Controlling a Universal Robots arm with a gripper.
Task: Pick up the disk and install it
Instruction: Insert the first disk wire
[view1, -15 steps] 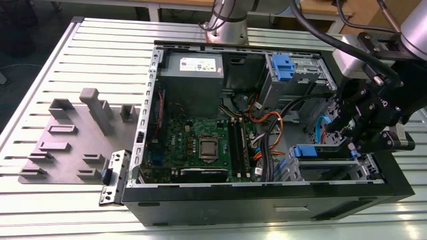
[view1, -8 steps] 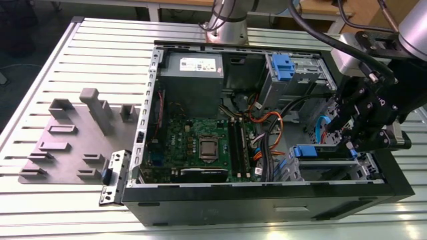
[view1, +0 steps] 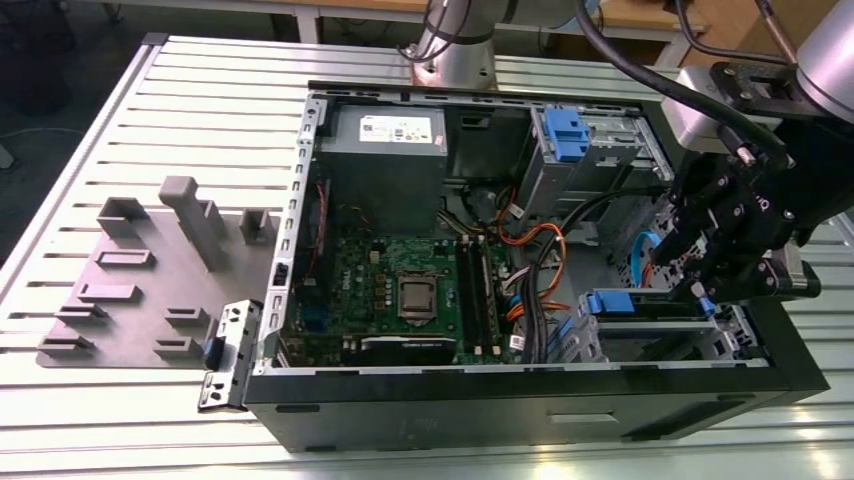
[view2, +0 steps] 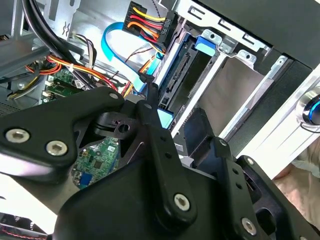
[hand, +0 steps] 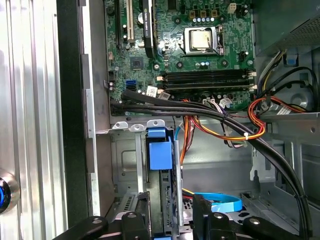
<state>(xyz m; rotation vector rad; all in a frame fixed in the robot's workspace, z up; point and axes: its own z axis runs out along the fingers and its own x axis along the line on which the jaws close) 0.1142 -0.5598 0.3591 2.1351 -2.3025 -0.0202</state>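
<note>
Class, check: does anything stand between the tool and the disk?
Nothing visible does. In the first wrist view the tool sits right at the disk, which stands in the drive bay; the black cables pass beyond its far end, not between.

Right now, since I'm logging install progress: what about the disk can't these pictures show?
1. First wrist view: the picture's bottom edge cuts off the disk's near end.
2. Second wrist view: the disk is edge-on, its label face unseen.
3. Exterior view: the gripper overlaps the drive cage, so seating depth is unclear.
</note>
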